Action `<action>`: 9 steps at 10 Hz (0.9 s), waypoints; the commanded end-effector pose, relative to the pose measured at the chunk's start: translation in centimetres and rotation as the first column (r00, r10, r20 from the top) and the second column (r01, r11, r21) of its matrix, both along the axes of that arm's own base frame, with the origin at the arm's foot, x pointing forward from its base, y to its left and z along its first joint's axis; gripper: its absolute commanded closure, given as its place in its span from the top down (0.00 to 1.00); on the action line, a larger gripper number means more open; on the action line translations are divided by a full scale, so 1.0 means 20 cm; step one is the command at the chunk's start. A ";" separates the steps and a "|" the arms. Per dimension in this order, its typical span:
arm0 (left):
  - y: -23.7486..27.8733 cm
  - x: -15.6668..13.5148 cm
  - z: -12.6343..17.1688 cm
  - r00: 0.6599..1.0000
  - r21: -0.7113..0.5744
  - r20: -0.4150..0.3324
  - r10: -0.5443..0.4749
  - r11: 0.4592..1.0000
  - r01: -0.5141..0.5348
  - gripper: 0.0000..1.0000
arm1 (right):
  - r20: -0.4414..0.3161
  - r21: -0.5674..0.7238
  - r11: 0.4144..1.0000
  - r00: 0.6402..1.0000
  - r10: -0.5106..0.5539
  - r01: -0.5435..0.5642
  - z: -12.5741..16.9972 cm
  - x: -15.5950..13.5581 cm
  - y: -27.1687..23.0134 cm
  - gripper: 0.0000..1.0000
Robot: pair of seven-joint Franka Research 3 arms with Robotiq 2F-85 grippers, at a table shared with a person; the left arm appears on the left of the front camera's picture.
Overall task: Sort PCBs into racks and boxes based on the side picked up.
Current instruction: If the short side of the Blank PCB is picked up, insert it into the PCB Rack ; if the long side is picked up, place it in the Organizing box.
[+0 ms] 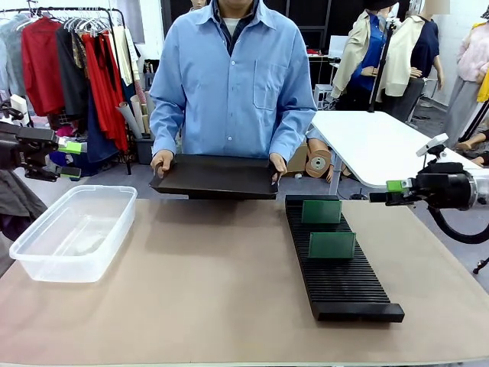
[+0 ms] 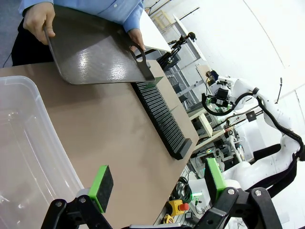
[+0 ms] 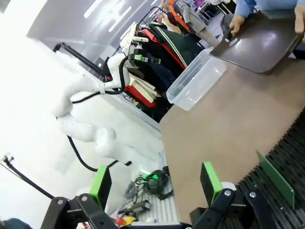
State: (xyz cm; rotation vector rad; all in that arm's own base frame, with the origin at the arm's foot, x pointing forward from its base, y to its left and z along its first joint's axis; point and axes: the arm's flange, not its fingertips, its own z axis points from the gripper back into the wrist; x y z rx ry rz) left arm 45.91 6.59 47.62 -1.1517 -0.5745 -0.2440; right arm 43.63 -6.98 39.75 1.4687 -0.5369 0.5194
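Note:
Two green PCBs (image 1: 321, 211) (image 1: 331, 245) stand upright in slots at the far half of the long black ribbed rack (image 1: 344, 279), right of the table's centre. The clear plastic box (image 1: 76, 229) sits at the left. My left gripper (image 1: 67, 159) hovers open off the table's left edge, above and behind the box (image 2: 24, 143). My right gripper (image 1: 386, 193) hangs open to the right of the rack's far end, above the table. In the right wrist view the gripper (image 3: 155, 183) is open, with one PCB (image 3: 275, 179) upright in the rack (image 3: 290, 148) at lower right.
A person at the far edge holds a smooth flat black tray (image 1: 218, 176) in both hands, tilted just above the table near the rack's far end (image 2: 159, 114). A white table (image 1: 382, 145) stands behind at the right. Bare brown tabletop (image 1: 214, 275) lies between box and rack.

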 end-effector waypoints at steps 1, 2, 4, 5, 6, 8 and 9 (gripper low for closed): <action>0.00 0.00 0.01 1.000 -0.003 0.001 -0.001 1.000 0.001 1.00 | -0.129 0.041 0.999 0.991 -0.025 0.031 0.06 -0.05 0.00 1.00; 0.00 0.00 0.01 1.000 -0.003 0.001 -0.001 1.000 0.001 1.00 | -0.177 0.031 0.999 0.984 -0.023 0.029 0.09 -0.06 0.00 1.00; 0.00 0.00 0.01 1.000 -0.003 0.001 -0.001 1.000 0.001 1.00 | -0.241 0.064 0.998 0.970 0.013 0.003 0.14 -0.09 0.00 1.00; 0.00 0.00 0.01 1.000 -0.003 0.001 -0.001 1.000 0.001 1.00 | -0.251 0.089 0.996 0.967 0.051 -0.029 0.15 -0.10 0.00 1.00; 0.00 0.00 0.01 1.000 -0.003 0.001 -0.001 1.000 0.001 1.00 | -0.195 0.029 1.000 0.981 0.012 -0.006 0.09 -0.05 0.00 1.00; 0.00 0.00 0.01 1.000 -0.003 0.001 -0.001 1.000 0.001 1.00 | -0.195 0.029 1.000 0.981 0.012 -0.006 0.09 -0.05 0.00 1.00; 0.00 0.00 0.01 1.000 -0.003 0.001 -0.001 1.000 0.001 1.00 | -0.195 0.029 1.000 0.981 0.012 -0.006 0.09 -0.05 0.00 1.00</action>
